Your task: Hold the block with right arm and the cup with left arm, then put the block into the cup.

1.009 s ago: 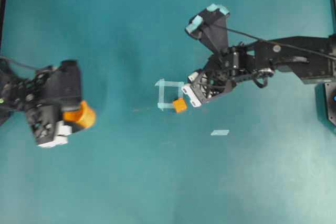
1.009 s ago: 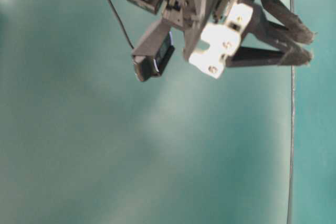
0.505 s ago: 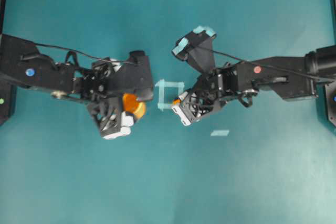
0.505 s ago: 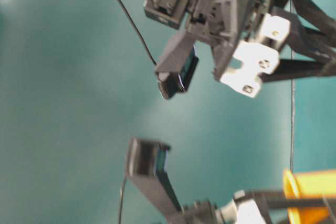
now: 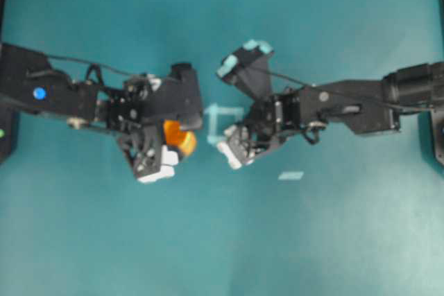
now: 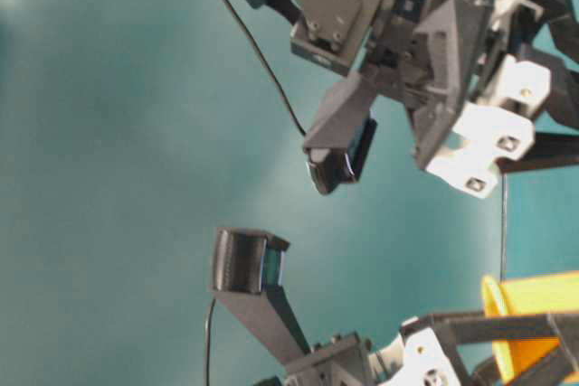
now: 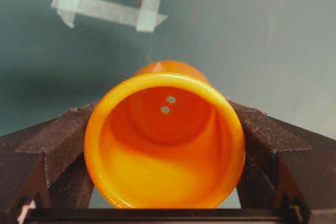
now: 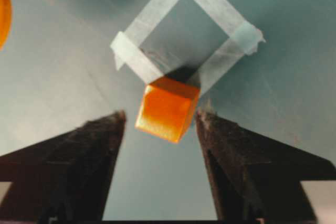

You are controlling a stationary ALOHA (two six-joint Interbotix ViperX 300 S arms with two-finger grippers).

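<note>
left gripper [image 7: 163, 203] clasps the cup [image 7: 164, 140]; block [image 8: 167, 108] sits between right gripper [image 8: 160, 124] fingers

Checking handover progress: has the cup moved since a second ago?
Yes. Held by the left gripper, the cup has travelled right, from the left edge toward the tape square.

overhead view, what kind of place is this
Most likely a robot lab test bench: two black robot arms, left and right, over a plain teal table, with a taped square marking a spot, plus a toy cup and block.
</note>
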